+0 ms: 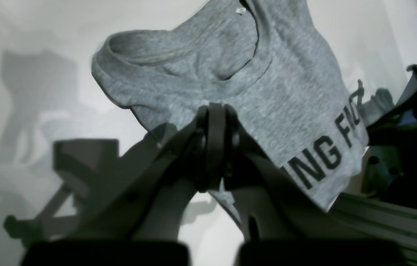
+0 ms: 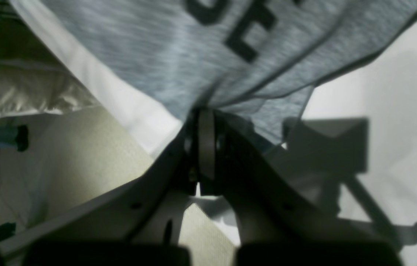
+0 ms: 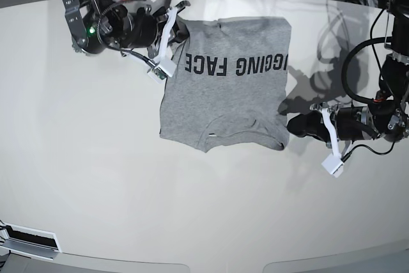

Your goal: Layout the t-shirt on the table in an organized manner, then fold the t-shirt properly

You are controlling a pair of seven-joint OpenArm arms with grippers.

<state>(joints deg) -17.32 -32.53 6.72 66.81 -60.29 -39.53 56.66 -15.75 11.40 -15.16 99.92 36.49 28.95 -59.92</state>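
Item: heather-grey short-sleeved cotton t-shirt (image 3: 220,97), soft marled knit, black block lettering "GGING FACE" showing, spread on the very large glossy white table (image 3: 96,190) with curved edges, towards its far edge, ribbed neckline nearest the near edge and softly rumpled. Left gripper (image 1: 215,111), dark with pale arms, fingers pressed together, empty beside the shirt's edge just below the collar; right gripper (image 2: 205,112), same build, fingers pressed together on a bunched fold of the lettered side

The t-shirt (image 3: 223,94) lies on the table (image 3: 96,190), between both tools, toward its far edge.
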